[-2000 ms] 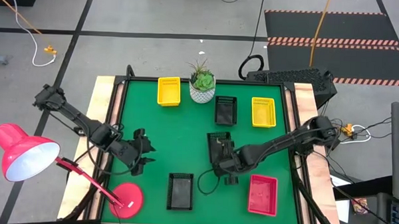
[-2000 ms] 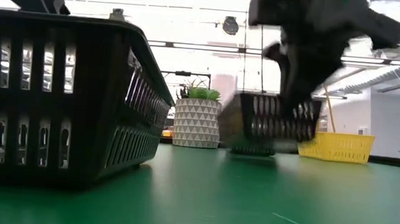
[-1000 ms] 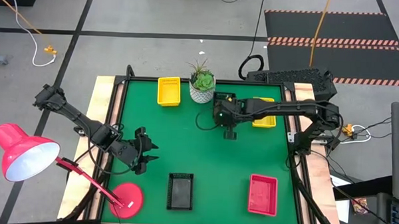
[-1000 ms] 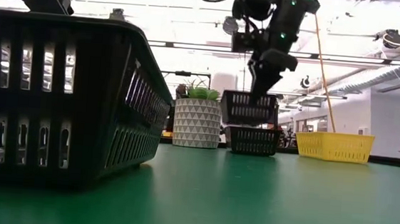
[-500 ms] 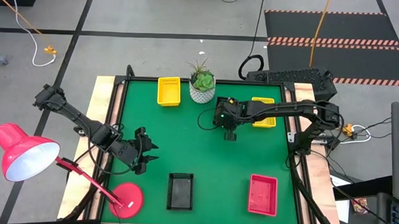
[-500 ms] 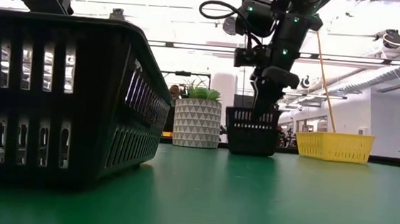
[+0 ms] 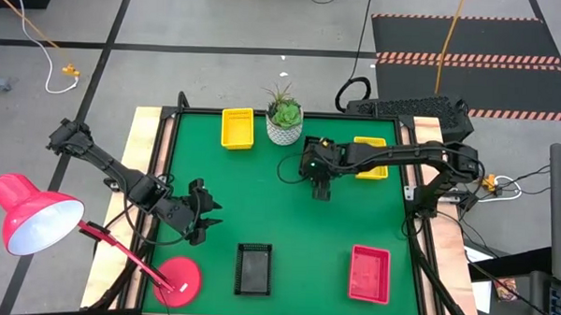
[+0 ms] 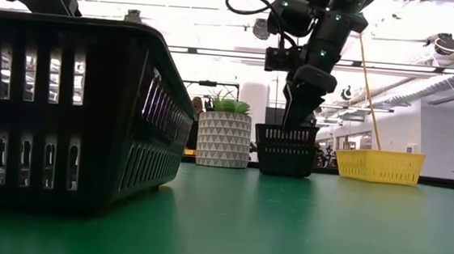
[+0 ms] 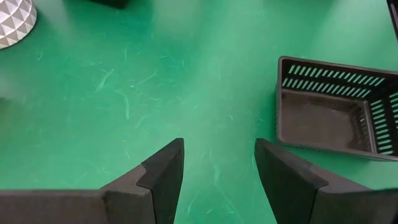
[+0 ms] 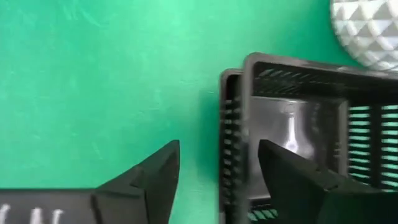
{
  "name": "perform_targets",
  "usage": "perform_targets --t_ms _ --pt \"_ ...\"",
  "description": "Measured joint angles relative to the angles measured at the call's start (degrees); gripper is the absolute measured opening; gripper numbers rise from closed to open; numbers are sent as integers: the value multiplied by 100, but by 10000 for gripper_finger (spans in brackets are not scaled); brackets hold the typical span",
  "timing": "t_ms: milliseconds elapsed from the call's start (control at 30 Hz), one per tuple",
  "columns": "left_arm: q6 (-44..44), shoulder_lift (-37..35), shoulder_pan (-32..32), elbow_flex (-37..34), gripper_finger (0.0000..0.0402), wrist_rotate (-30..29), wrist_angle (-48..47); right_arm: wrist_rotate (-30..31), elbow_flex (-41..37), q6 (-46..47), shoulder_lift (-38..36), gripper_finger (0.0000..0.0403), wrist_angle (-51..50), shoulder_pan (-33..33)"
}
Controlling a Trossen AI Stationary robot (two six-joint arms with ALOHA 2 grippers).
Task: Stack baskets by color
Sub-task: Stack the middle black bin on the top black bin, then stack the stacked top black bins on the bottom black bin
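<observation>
Hovering over the far middle of the green worktop (image 7: 260, 204), my right fingers (image 7: 322, 182) stand parted, with nothing between them, directly above the near end of the stacked black baskets (image 8: 286, 150). In the right wrist view these fingers (image 10: 155, 171) straddle the near wall of that stack (image 10: 292, 134), one outside it and one over its interior, and two nested rims are visible there, one just inside the other. The stack rests on the worktop just beside the white ribbed plant pot (image 7: 283, 128) and near one yellow basket (image 7: 371, 159), which my right arm partly covers. A second yellow basket (image 7: 237, 128) sits on the far side of the worktop, on the other side of the pot. My left fingers (image 7: 201, 222) wait near the left edge of the worktop, held at a moderate gap and empty; the left wrist view shows these fingers (image 9: 165, 174) above bare green surface. A single black basket (image 7: 253, 269) lies at the near edge, well apart from the stack, and the same basket (image 9: 333, 118) appears ahead of my left fingers. A red basket (image 7: 369, 273) lies at the near right. The round red lamp base (image 7: 178, 280) stands at the near left corner.
</observation>
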Motion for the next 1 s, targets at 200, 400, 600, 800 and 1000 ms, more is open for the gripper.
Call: perform_targets --t_ms 200,400,600,800,1000 --pt "-37 1 0 0 198 2 -15 6 3 122 300 238 9 225" --pt "-109 0 0 0 198 5 -27 136 3 125 320 236 116 260" --pt "-90 1 0 0 198 45 -28 318 -79 122 320 228 304 191" --pt "-94 1 -4 0 198 155 -26 239 -695 124 320 227 1003 175" --pt "-16 1 -4 0 198 153 -24 153 -1025 275 307 226 1255 175"
